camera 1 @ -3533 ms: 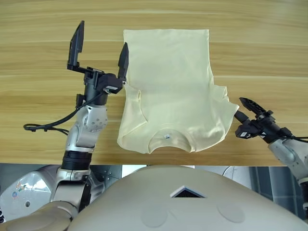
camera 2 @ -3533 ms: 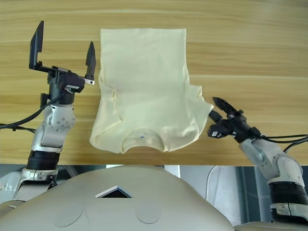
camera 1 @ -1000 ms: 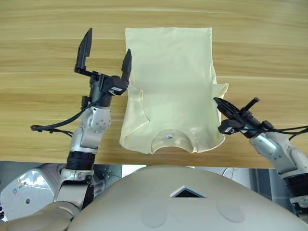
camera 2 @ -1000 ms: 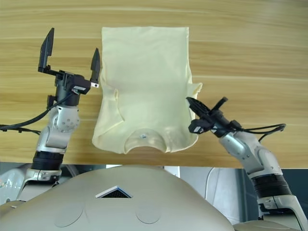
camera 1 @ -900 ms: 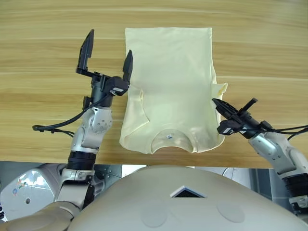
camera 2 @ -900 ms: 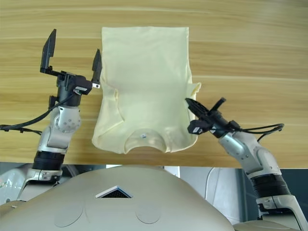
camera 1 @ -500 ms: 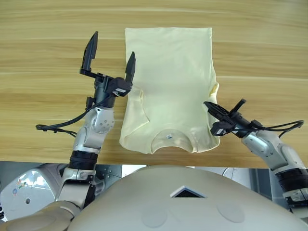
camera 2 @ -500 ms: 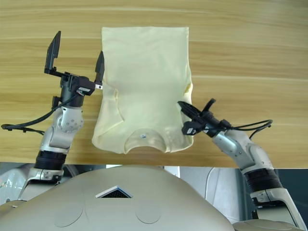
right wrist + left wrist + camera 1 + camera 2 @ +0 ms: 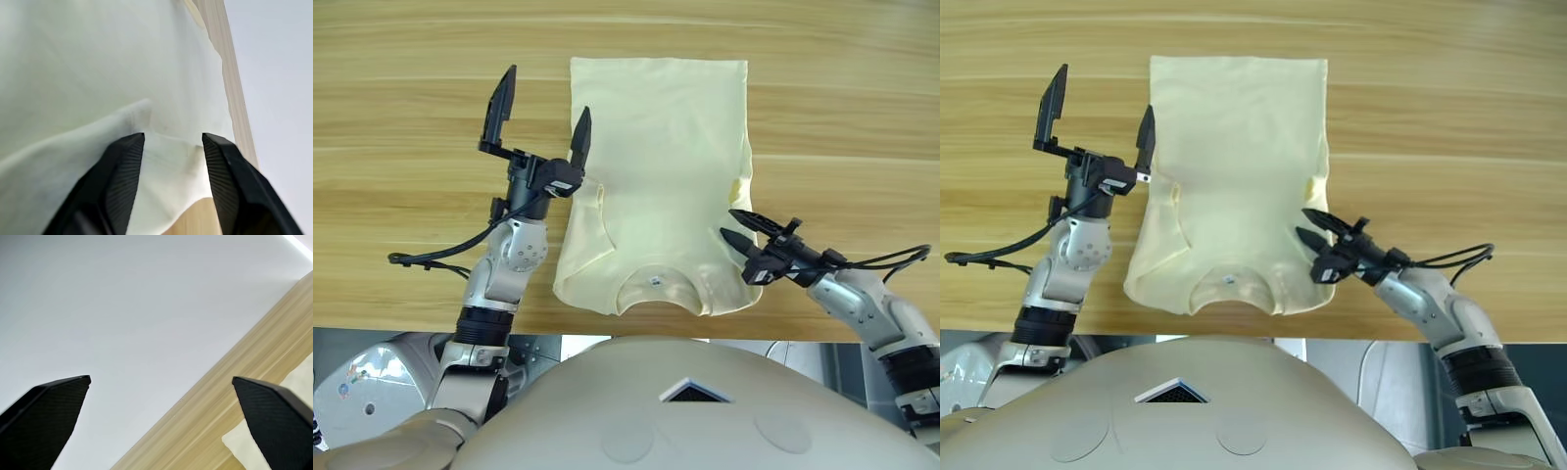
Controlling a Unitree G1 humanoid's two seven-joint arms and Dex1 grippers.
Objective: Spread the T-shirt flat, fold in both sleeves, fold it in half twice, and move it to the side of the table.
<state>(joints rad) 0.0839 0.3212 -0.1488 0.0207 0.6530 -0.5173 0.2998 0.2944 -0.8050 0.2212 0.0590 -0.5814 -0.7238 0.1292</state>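
Cream T-shirt (image 9: pixel 656 147) under parted right fingers (image 9: pixel 122 181)

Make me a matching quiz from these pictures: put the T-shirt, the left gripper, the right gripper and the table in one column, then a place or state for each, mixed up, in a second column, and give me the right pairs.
Column one
1. T-shirt
2. left gripper
3. right gripper
4. table

Column two
A. open, low over the shirt's right side near the collar
B. light wood grain
C. open, fingers pointing up, just off the shirt on the robot's left
D. pale yellow, lying with its collar toward the robot

Pairs: 1-D, 2-C, 3-A, 4-B
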